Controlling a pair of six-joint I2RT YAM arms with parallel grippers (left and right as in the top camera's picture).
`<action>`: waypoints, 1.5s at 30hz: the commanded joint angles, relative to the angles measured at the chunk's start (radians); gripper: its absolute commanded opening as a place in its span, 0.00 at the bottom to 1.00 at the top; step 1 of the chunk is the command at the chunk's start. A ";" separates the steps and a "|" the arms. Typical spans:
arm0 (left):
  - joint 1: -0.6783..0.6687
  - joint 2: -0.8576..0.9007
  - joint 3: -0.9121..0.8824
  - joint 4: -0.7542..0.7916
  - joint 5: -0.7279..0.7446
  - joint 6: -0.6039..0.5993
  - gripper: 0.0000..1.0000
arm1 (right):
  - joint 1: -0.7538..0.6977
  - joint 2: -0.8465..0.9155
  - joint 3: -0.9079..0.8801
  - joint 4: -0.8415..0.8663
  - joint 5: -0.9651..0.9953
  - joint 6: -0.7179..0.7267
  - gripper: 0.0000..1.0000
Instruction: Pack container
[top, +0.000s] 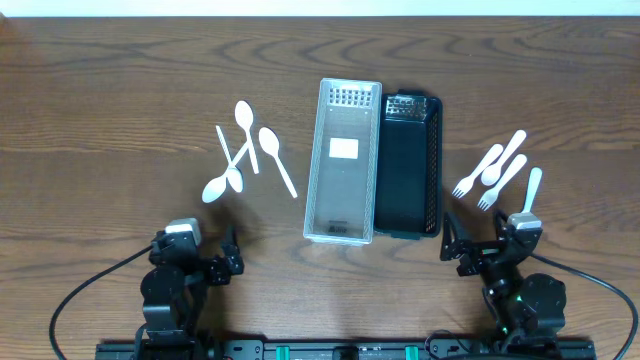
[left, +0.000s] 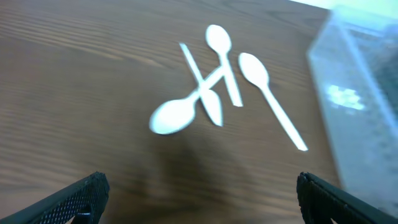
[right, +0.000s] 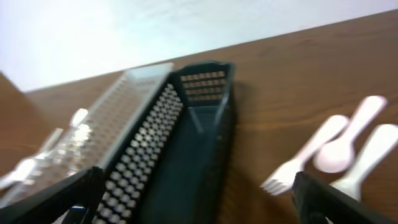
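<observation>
A clear perforated container (top: 343, 160) and a black perforated container (top: 408, 165) stand side by side at the table's middle. Several white spoons (top: 245, 125) lie to the left of the clear container. White forks and spoons (top: 500, 165) lie to the right of the black one. My left gripper (top: 228, 262) is open and empty near the front edge, with the spoons (left: 180, 115) ahead of it. My right gripper (top: 455, 245) is open and empty, with the black container (right: 193, 143), the clear container (right: 118, 112) and a fork (right: 298, 163) ahead of it.
The wooden table (top: 120, 120) carries only the containers and cutlery. The clear container's edge (left: 360, 93) shows at the right of the left wrist view. A pale wall (right: 155, 25) lies beyond the table's far edge.
</observation>
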 joint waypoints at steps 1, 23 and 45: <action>-0.004 0.002 0.027 -0.014 0.130 -0.065 0.98 | 0.010 -0.005 0.006 0.008 -0.075 0.082 0.99; -0.003 0.903 0.851 -0.283 0.042 -0.008 0.98 | 0.008 0.990 0.934 -0.399 0.148 -0.068 0.99; 0.021 1.212 0.966 -0.430 -0.124 0.053 0.98 | -0.358 1.646 1.211 -0.744 0.171 0.006 0.94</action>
